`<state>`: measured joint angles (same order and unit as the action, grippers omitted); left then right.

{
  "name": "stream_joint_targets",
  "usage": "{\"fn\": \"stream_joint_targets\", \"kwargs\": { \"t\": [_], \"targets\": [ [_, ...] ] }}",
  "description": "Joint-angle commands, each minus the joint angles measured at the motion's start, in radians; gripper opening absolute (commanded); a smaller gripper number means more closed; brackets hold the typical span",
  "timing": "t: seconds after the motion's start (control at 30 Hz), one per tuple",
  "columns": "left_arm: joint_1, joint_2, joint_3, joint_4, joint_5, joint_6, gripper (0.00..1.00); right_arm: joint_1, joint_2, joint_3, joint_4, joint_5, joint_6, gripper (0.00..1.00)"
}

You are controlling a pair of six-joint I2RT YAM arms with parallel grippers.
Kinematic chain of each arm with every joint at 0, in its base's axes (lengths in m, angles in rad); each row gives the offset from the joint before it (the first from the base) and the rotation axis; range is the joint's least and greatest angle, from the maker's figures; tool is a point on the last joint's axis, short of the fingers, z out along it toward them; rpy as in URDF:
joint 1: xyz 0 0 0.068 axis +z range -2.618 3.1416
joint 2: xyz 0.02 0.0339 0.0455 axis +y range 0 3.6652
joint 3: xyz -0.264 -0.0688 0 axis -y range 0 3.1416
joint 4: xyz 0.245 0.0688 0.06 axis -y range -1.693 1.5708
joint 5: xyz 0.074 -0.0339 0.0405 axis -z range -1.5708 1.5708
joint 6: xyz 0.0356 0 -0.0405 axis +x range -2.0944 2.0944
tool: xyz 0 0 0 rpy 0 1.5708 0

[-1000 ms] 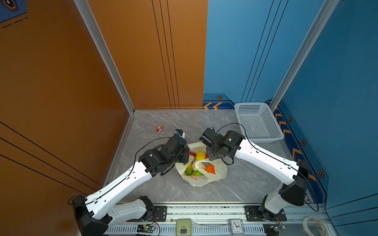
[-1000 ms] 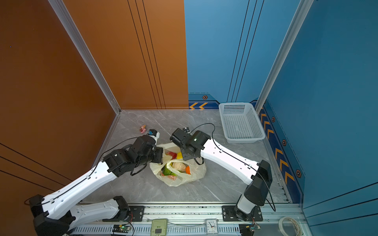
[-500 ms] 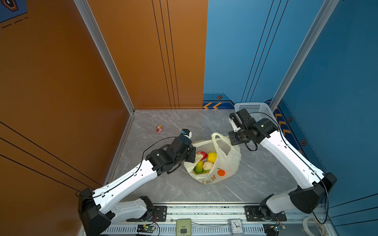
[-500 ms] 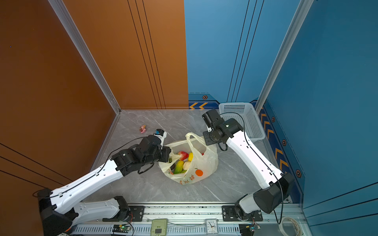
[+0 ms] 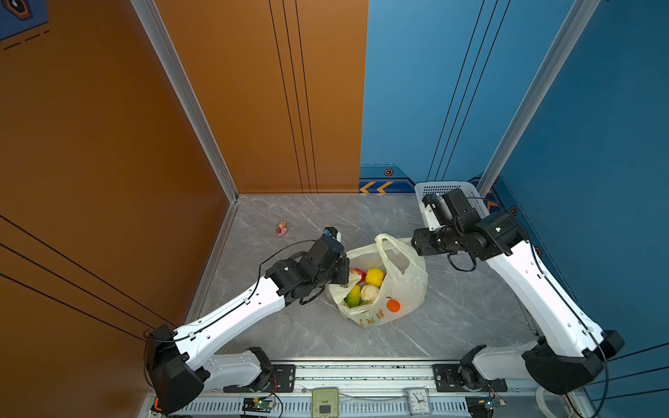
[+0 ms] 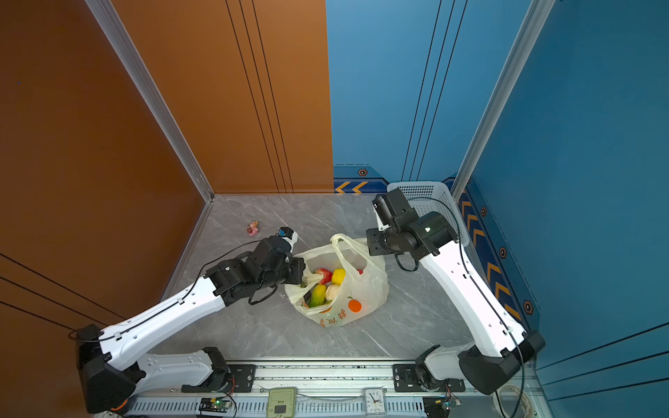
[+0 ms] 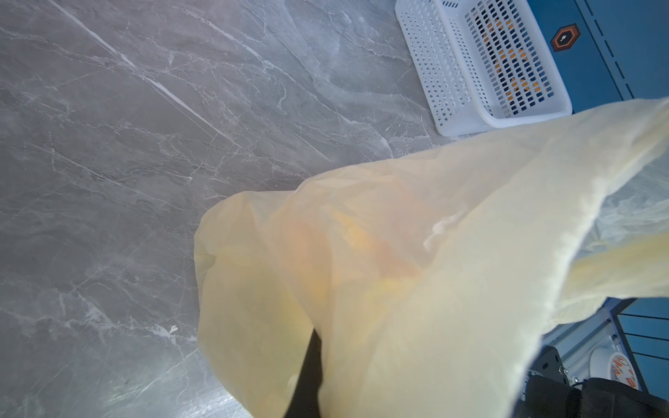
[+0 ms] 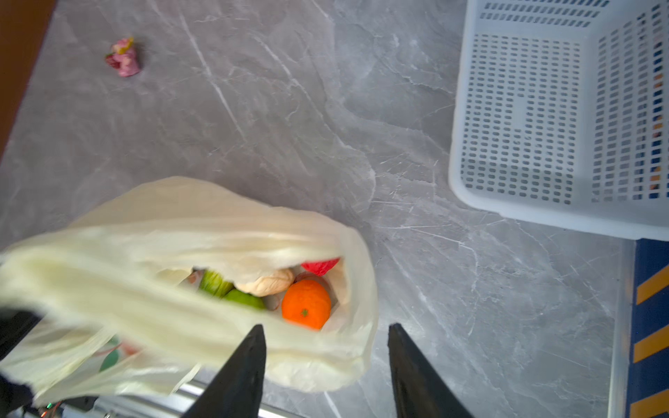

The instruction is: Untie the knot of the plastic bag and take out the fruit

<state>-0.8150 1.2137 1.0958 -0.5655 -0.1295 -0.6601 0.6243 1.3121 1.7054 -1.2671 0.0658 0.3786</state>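
Near the white basket, on the grey table, the plastic bag sits with its mouth wide open and the fruit showing inside. On the bag's side away from the basket, the left gripper is clamped on the bag's rim. Between bag and basket, the right gripper hangs with its jaws apart and empty, close to a handle loop.
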Motion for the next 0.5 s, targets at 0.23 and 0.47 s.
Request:
{"fn": "stream_joint_targets", "kwargs": {
  "t": [0.23, 0.47],
  "targets": [
    [0.028, -0.024, 0.045, -0.029, 0.027, -0.012, 0.0, 0.405, -0.08, -0.212, 0.14, 0.305, 0.384, 0.68],
    [0.013, -0.034, 0.024, -0.03, 0.032, -0.024, 0.0, 0.432, 0.131, -0.173, 0.249, 0.523, 0.205, 0.77]
  ]
}}
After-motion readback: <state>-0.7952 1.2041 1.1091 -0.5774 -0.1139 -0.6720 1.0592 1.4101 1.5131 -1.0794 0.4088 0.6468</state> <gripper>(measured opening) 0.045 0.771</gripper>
